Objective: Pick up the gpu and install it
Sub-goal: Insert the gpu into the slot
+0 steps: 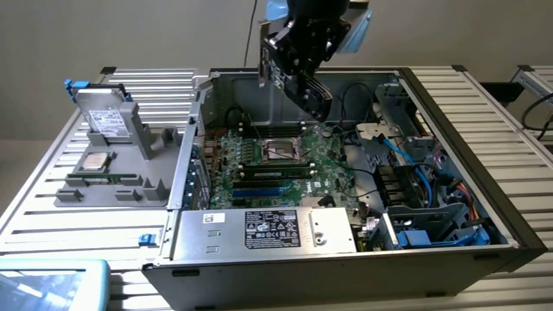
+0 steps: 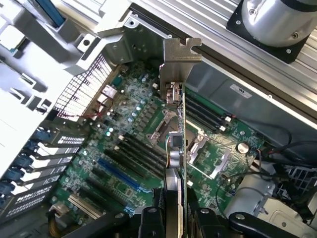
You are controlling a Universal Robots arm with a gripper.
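Now gripper (image 2: 176, 225), half-closed, clamps gpu (image 2: 176, 144) over case (image 1: 458, 110); keep its edge parallel to blue slot (image 2: 117, 173), bracket (image 2: 181, 52) rearward.

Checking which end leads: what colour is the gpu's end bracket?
Bare silver metal. The bracket on the gpu shows best in the wrist view.

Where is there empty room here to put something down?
Bare slatted table lies at the exterior view's right of the computer case, and also on the near side of the grey parts tray. Inside the case it's crowded: motherboard, cables, and the gpu hanging above.
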